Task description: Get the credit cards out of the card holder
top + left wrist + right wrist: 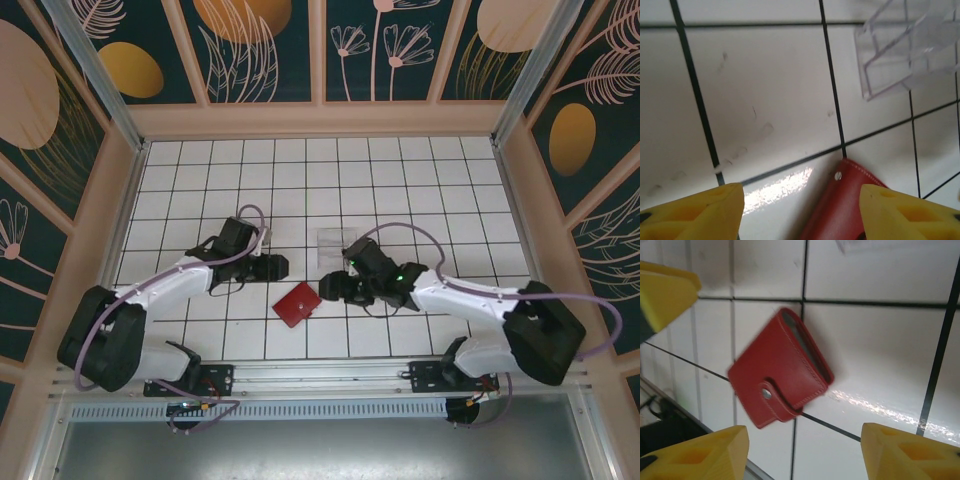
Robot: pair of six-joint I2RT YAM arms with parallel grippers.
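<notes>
Robot lab test cell: white tabletop (400, 180) ruled in black grid, boxed by wood-framed leaf-print panels (270, 45), aluminium posts (100, 70); left arm (175, 280), right arm (460, 300) bolted to rail (320, 372) at near edge.

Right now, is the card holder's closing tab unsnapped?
No, the card holder lies folded shut with its closing tab snapped down over the edge.

Card holder (780, 370) — stitched leather-look, matt; tray (905, 50) clear plastic; table (770, 90) glossy.
</notes>
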